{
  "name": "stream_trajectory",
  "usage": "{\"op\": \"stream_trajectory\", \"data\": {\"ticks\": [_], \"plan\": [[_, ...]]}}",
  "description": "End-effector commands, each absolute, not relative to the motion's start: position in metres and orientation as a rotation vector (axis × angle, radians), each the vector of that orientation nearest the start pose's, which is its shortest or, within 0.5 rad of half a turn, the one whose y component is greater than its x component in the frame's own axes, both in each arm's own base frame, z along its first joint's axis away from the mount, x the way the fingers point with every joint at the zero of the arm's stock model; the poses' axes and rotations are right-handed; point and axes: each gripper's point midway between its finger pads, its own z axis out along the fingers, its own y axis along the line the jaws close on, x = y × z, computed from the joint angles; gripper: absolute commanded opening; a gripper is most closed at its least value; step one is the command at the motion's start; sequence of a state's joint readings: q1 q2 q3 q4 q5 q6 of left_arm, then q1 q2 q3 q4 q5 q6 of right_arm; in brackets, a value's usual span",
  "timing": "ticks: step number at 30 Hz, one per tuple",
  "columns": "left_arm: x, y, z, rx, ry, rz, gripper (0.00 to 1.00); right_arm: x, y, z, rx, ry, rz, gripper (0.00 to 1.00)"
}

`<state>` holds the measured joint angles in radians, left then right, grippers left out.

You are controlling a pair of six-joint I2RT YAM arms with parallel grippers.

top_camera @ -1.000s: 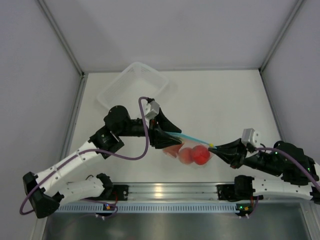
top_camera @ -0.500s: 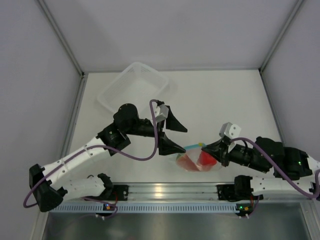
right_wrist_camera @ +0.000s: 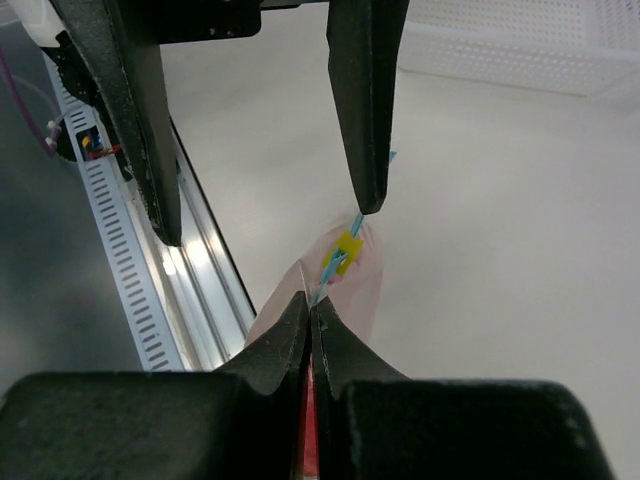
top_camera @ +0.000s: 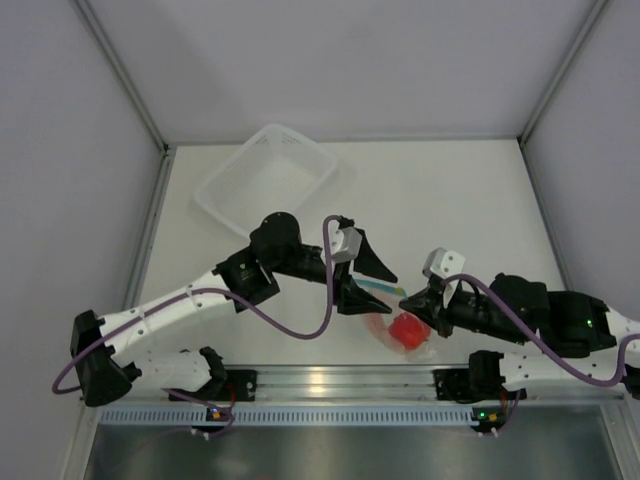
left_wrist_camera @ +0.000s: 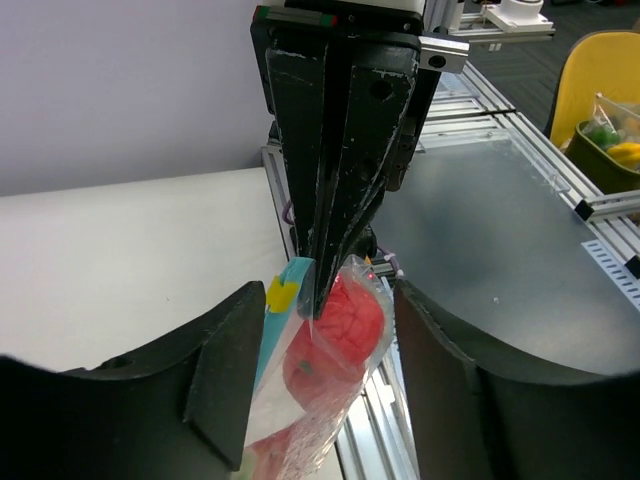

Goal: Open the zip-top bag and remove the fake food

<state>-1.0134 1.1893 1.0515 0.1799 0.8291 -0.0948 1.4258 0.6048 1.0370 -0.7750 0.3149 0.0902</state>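
The zip-top bag (top_camera: 392,325) hangs crumpled near the table's front edge. My right gripper (top_camera: 418,298) is shut on its top edge by the light blue zip strip (left_wrist_camera: 290,275). The right wrist view shows the fingers (right_wrist_camera: 290,335) pinched on the plastic just below the yellow slider (right_wrist_camera: 346,252). My left gripper (top_camera: 372,284) is open, its jaws standing either side of the bag's top without touching it (left_wrist_camera: 330,300). A red ball of fake food (left_wrist_camera: 350,320) shows through the plastic, with another reddish piece (left_wrist_camera: 268,455) lower down. The orange-peach fruit is not distinguishable.
A white mesh-sided basket (top_camera: 268,182) stands at the back left, empty. An aluminium rail (top_camera: 330,380) runs along the front edge just below the bag. Grey walls close in the table on three sides.
My left gripper has let go of the zip strip, opened, and moved right. My right gripper has carried the bag left toward it, and the stretched strip has gone slack.
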Motion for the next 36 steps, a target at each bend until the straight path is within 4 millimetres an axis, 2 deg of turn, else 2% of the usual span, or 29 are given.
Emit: {"op": "stream_trajectory", "data": {"ticks": [1, 3, 5, 8, 15, 17, 20, 21, 23, 24, 26, 27, 29, 31, 36], "plan": [[0.080, -0.382, 0.381, 1.357, 0.960, -1.453, 0.58, 0.079, 0.203, 0.319, -1.010, 1.639, 0.768, 0.00], [0.079, -0.384, 0.379, 1.369, 0.960, -1.469, 0.48, 0.078, 0.203, 0.320, -1.011, 1.631, 0.775, 0.00], [0.079, -0.386, 0.378, 1.374, 0.965, -1.477, 0.49, 0.077, 0.202, 0.321, -1.012, 1.622, 0.782, 0.00], [0.078, -0.387, 0.375, 1.388, 0.966, -1.486, 0.57, 0.075, 0.202, 0.323, -1.027, 1.606, 0.796, 0.00], [0.076, -0.392, 0.369, 1.428, 0.961, -1.520, 0.57, 0.070, 0.204, 0.318, -1.078, 1.600, 0.796, 0.00], [0.075, -0.392, 0.366, 1.439, 0.963, -1.528, 0.53, 0.071, 0.203, 0.317, -1.080, 1.601, 0.790, 0.00], [0.072, -0.391, 0.365, 1.453, 0.956, -1.542, 0.39, 0.073, 0.201, 0.318, -1.064, 1.603, 0.778, 0.00], [0.070, -0.390, 0.366, 1.453, 0.949, -1.541, 0.31, 0.073, 0.201, 0.318, -1.063, 1.600, 0.779, 0.00], [0.071, -0.389, 0.366, 1.452, 0.950, -1.539, 0.26, 0.074, 0.200, 0.319, -1.061, 1.599, 0.779, 0.00], [0.070, -0.389, 0.365, 1.454, 0.953, -1.541, 0.19, 0.073, 0.201, 0.318, -1.066, 1.601, 0.779, 0.00], [0.071, -0.390, 0.365, 1.450, 0.957, -1.539, 0.17, 0.073, 0.202, 0.318, -1.066, 1.602, 0.779, 0.00], [0.071, -0.390, 0.365, 1.453, 0.955, -1.541, 0.13, 0.073, 0.202, 0.317, -1.072, 1.603, 0.776, 0.00], [0.071, -0.391, 0.365, 1.451, 0.958, -1.543, 0.00, 0.076, 0.201, 0.317, -1.062, 1.609, 0.757, 0.00], [0.073, -0.391, 0.363, 1.444, 0.968, -1.533, 0.00, 0.080, 0.199, 0.319, -1.038, 1.608, 0.743, 0.00], [0.075, -0.385, 0.347, 1.428, 1.004, -1.497, 0.00, 0.089, 0.183, 0.344, -0.902, 1.540, 0.768, 0.00]]}}
